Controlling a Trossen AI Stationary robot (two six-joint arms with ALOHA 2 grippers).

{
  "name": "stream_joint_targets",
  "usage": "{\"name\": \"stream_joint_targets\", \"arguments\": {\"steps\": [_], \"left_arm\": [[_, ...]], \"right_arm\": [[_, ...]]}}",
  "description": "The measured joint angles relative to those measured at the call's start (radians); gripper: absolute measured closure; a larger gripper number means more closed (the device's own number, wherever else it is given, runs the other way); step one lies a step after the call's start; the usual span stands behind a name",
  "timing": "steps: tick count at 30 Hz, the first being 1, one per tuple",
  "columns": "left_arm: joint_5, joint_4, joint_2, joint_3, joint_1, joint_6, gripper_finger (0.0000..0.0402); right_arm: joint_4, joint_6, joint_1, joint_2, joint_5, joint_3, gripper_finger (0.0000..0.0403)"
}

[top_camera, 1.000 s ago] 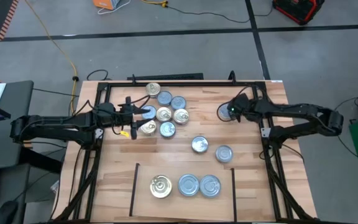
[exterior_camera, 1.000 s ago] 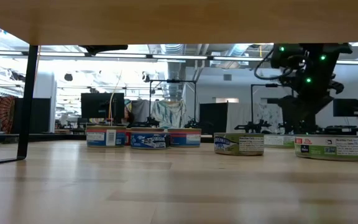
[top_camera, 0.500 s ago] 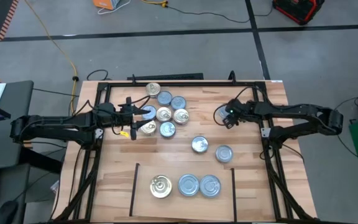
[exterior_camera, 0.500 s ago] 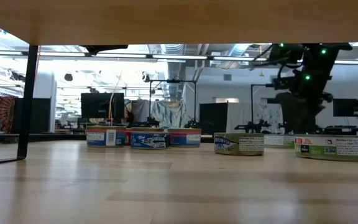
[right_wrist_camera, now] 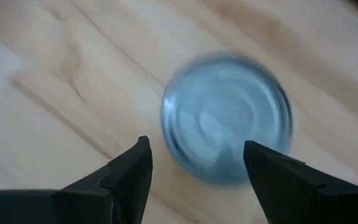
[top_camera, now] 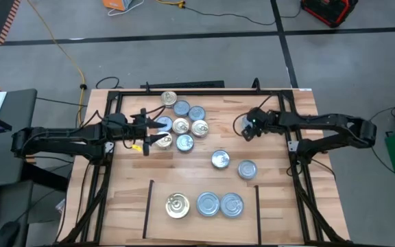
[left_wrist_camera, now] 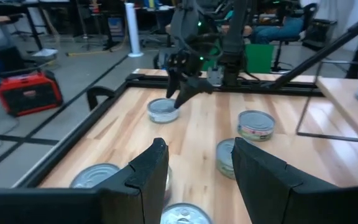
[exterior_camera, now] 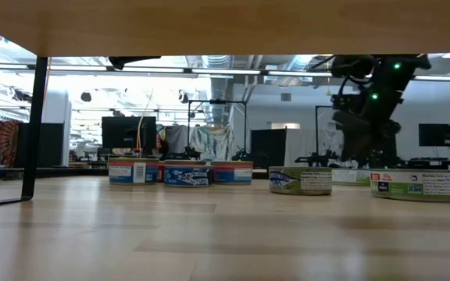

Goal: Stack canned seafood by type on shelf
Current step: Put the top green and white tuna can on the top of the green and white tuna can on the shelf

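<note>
While label print stays unreadable, the right tool (right_wrist_camera: 197, 165) hangs spread above a silver-topped tin (right_wrist_camera: 227, 117).

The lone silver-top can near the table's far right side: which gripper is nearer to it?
Right. The right gripper hangs open directly over that can, while the left gripper hovers across the table, well above the can cluster's left edge.

We take shelf (top_camera: 158, 206) as landmark. Three tins fill its row: gold-topped tin (top_camera: 177, 205), two silver-topped tins (top_camera: 208, 204). Just beyond shelf's far right corner, pair of tins (top_camera: 220, 160) blocks approach. We see bare planks beyond far left corner, up to tin cluster (top_camera: 182, 118).
</note>
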Motion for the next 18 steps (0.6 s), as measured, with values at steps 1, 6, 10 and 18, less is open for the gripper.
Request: {"name": "stream_joint_targets", "arguments": {"steps": [1,6,10,18], "left_arm": [[0.006,0.000,0.000,0.000,0.000,0.000,0.0233],[0.006,0.000,0.000,0.000,0.000,0.000,0.0233],[0.006,-0.001,0.000,0.000,0.000,-0.006,0.0233],[0.005,-0.002,0.000,0.000,0.000,0.003,0.0233]], "right_arm": [[-0.028,0.022,0.016,0.000,0.020,0.000,0.0123],[-0.105,0.126,0.092,0.000,0.106,0.000,0.0123],[-0.175,0.206,0.105,0.000,0.106,-0.004,0.0123],[0.138,0.097,0.027,0.000,0.081,-0.096,0.0123]]}}
